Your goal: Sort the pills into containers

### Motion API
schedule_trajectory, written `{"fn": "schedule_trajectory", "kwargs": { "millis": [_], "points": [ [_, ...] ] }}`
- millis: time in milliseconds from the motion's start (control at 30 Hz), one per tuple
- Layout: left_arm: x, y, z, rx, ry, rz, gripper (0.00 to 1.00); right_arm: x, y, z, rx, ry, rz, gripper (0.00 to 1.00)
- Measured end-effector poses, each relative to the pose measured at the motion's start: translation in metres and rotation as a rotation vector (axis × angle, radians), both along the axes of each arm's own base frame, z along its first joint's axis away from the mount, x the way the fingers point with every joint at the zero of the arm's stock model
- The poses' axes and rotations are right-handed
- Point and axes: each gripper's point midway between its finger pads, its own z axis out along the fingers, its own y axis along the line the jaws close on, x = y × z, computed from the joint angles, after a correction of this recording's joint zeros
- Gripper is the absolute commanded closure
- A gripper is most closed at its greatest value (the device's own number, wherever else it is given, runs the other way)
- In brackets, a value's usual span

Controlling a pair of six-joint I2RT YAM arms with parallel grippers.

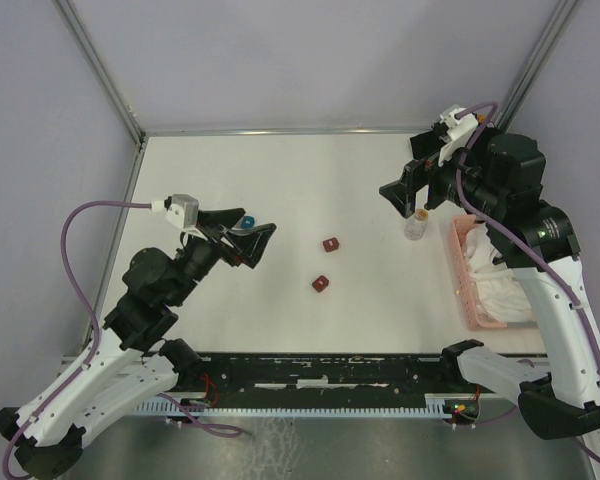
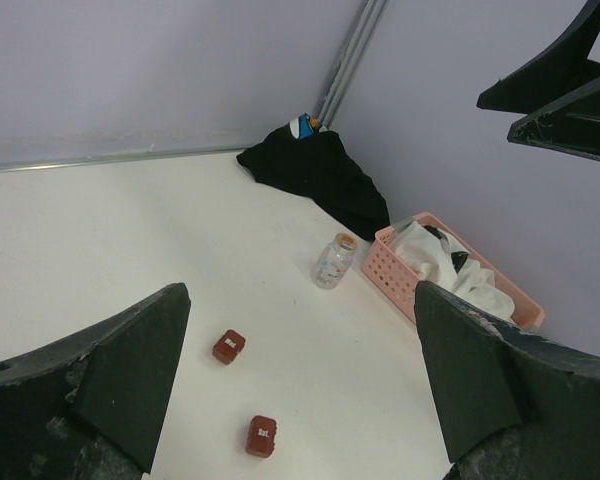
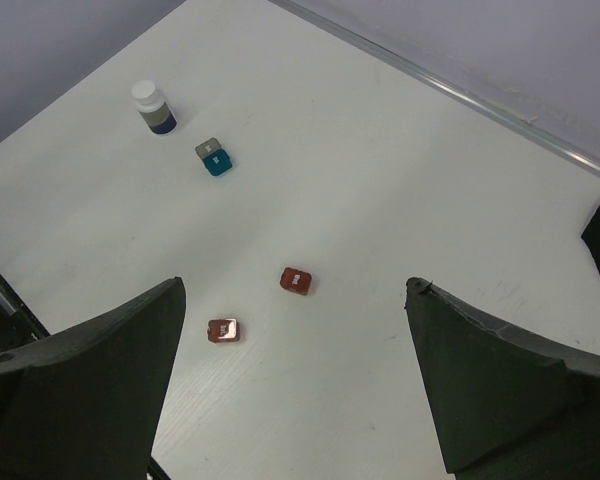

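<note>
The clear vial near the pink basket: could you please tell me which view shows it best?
The left wrist view: the clear vial stands unobstructed, amber cap plain. The top external view shows it small, from above. The right wrist view misses it.

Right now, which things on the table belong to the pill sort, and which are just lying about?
Job:
- two red boxes
- vial
- probably also the teal box, grey box and white-capped bottle

Lying about:
- pink basket
- white cloth inside it
</note>
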Motion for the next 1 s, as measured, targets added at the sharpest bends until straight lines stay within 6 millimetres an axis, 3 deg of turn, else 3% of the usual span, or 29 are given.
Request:
{"fn": "schedule_trajectory", "kwargs": {
  "millis": [1000],
  "points": [
    [0.008, 0.006, 0.006, 0.009, -0.028, 0.053, 0.01, -0.004, -0.012, 0.03, -0.003, -0.063, -0.055, 0.01]
  ]
}}
